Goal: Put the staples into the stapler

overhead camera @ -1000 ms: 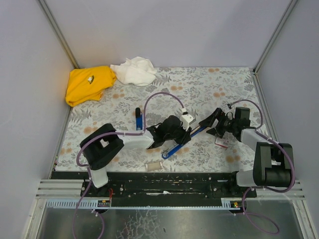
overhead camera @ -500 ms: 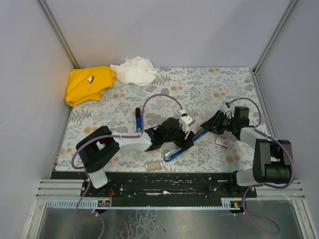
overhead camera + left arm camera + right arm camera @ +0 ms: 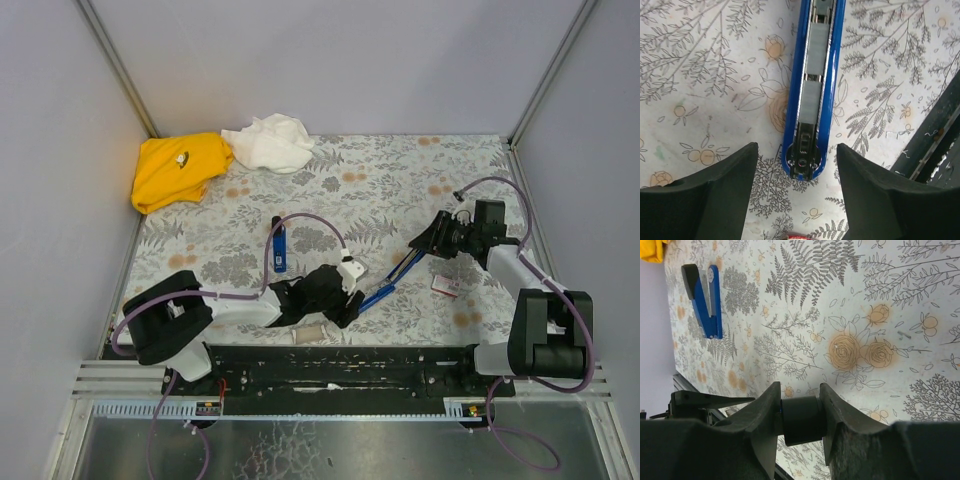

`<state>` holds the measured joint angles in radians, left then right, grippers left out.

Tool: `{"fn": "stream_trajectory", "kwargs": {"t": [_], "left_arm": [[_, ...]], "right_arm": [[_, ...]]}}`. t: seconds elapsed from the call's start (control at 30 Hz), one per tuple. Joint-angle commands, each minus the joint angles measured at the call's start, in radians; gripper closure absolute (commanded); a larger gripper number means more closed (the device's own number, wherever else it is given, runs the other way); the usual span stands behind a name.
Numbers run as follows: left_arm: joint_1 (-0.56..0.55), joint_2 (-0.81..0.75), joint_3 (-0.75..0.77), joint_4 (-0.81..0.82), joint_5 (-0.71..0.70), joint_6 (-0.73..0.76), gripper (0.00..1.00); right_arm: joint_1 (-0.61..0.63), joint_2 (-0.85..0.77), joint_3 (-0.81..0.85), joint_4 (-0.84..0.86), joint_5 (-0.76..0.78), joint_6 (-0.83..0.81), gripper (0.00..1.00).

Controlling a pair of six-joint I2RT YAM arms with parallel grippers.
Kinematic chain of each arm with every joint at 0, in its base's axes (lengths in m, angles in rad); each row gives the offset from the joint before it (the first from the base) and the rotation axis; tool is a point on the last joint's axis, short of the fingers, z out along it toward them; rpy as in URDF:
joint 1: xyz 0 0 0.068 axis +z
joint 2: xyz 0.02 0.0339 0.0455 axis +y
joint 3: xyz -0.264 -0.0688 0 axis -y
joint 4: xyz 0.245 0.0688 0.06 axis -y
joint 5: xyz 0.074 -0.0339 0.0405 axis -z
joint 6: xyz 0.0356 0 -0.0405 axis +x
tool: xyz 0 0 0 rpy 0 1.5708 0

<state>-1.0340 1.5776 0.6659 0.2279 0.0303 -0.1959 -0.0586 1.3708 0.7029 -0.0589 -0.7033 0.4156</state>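
The stapler (image 3: 812, 90) is bright blue; the table (image 3: 400, 180) bears grey ferns and orange roses; 1 cloth (image 3: 180, 168) is yellow, the other cloth (image 3: 268, 142) white.

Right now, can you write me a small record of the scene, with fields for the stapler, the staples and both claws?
stapler: opened wide, blue arm's channel facing up
staple strip: grey pieces lying inside the channel
staples box: lying on the table, not held
left claw: open, fingers either side of the blue arm's tip, not touching
right claw: shut on a dark part, seemingly the black end of the stapler's top cover
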Motion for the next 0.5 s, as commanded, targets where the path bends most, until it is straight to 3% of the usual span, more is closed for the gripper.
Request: {"fn": "stream_trajectory", "kwargs": {"t": [0.0, 0.1, 0.2, 0.33, 0.47], "left_arm": [[-0.031, -0.009, -0.006, -0.004, -0.044, -0.004, 0.41], [-0.045, 0.024, 0.012, -0.008, -0.059, 0.004, 0.61], [-0.05, 0.043, 0.026, -0.009, -0.07, 0.002, 0.72], [-0.051, 0.051, 0.041, -0.003, -0.067, -0.01, 0.76], [-0.051, 0.057, 0.057, 0.006, -0.065, -0.017, 0.78]], "right_arm": [[0.019, -0.033, 0.063, -0.056, -0.003, -0.041, 0.88], [0.05, -0.039, 0.076, -0.08, 0.013, -0.054, 0.75], [0.094, -0.054, 0.081, -0.098, 0.028, -0.057, 0.55], [0.157, -0.088, 0.075, -0.105, 0.038, -0.038, 0.4], [0.189, -0.13, 0.041, -0.099, 0.034, -0.004, 0.32]]}}
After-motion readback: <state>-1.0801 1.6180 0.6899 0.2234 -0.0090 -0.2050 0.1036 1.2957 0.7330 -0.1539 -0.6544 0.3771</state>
